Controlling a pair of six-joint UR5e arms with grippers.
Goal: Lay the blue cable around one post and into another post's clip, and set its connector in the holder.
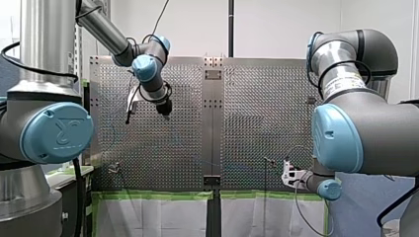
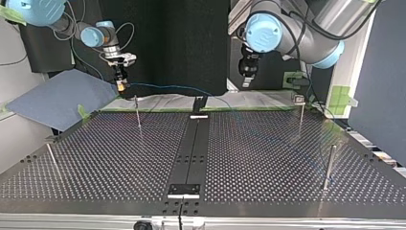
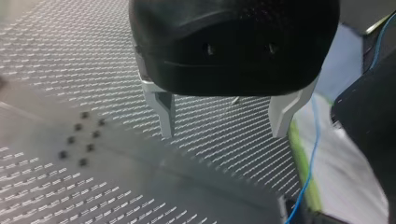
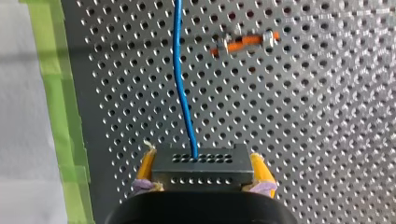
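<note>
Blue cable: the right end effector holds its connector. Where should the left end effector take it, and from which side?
Grip the blue cable on its bare span beyond the connector, coming from above with the open left end effector straddling it crosswise. It is thin and runs roughly level along the table edge, so a top approach probably closes cleanest.

Our left hand [image 3: 224, 133] hangs raised at the left, metal fingers [image 3: 166, 116] spread apart; our right hand [image 4: 201, 158] sits low at the near right, yellow pads [image 4: 145, 165] clamped on the connector [image 4: 201, 173].
</note>
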